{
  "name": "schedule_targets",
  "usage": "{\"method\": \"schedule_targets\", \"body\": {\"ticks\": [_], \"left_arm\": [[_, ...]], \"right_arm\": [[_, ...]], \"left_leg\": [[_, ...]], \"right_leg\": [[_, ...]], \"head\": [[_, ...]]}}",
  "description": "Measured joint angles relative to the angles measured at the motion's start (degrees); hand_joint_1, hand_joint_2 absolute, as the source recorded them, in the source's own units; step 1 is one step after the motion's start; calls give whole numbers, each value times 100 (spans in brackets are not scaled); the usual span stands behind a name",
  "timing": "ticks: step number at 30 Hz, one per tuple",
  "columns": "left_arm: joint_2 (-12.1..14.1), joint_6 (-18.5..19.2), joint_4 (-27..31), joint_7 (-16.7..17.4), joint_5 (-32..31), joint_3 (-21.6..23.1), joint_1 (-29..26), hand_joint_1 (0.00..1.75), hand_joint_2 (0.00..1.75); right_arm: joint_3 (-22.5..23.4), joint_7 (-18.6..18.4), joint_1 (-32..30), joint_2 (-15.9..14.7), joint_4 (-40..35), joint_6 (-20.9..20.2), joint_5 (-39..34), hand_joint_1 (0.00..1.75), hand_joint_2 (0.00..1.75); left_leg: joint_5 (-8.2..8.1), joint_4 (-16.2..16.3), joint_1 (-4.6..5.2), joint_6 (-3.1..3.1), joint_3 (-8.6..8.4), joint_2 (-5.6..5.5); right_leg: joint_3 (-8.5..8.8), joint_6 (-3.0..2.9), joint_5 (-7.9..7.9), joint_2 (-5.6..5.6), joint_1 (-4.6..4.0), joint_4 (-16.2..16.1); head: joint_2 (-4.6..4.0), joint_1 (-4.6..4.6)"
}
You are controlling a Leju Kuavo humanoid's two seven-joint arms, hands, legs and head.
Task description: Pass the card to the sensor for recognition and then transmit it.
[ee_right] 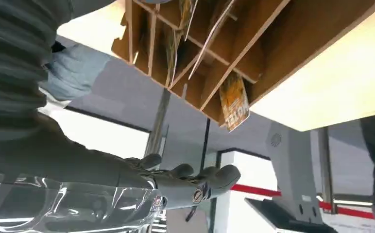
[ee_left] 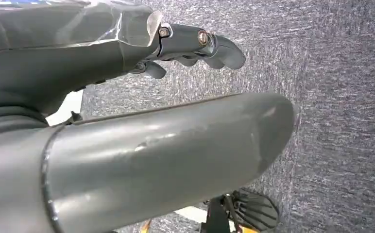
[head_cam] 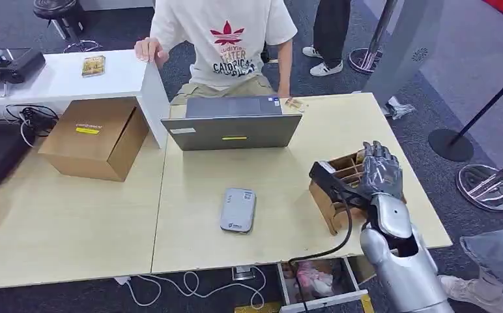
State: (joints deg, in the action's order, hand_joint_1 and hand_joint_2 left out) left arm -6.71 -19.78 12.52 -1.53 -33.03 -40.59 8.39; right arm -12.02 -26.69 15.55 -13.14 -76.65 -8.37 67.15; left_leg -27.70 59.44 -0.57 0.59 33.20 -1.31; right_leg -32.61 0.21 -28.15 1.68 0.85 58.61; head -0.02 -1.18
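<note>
Your cards [ee_right: 234, 104] stand in the slots of a cardboard organizer [head_cam: 340, 189] at the bench's [head_cam: 281, 195] right edge. Above it hovers your right hand [head_cam: 380, 171], fingers spread, holding nothing. The grey sensor [head_cam: 238, 210] lies mid-bench; the left hand [ee_left: 195, 46] hangs over carpet, fingers loosely curled, empty.

The person's white shirt [head_cam: 226, 39] bears a red trefoil logo above partly legible print, something like "CATORICAL". Print on the card [ee_right: 235, 104] is only partly legible.
</note>
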Motion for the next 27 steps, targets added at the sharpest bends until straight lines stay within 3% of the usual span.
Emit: {"method": "schedule_targets", "body": {"ticks": [11,19,27], "left_arm": [[-24,-17,0,-57,41,0,-4,0,0],[-24,-15,0,-81,31,0,-5,0,0],[-24,-11,0,-44,-2,9,-3,0,0]], "right_arm": [[31,-201,-1,-2,-35,70,328,0,175],[90,-61,-3,-2,-35,22,251,0,175],[124,380,-2,-2,7,-151,-179,0,175]], "left_leg": [[0,0,0,0,1,0],[0,0,0,0,1,0],[0,0,0,0,0,0]], "right_leg": [[0,0,0,0,0,0],[0,0,0,0,0,0],[0,0,0,0,0,0]], "head": [[0,0],[0,0],[0,0]]}}
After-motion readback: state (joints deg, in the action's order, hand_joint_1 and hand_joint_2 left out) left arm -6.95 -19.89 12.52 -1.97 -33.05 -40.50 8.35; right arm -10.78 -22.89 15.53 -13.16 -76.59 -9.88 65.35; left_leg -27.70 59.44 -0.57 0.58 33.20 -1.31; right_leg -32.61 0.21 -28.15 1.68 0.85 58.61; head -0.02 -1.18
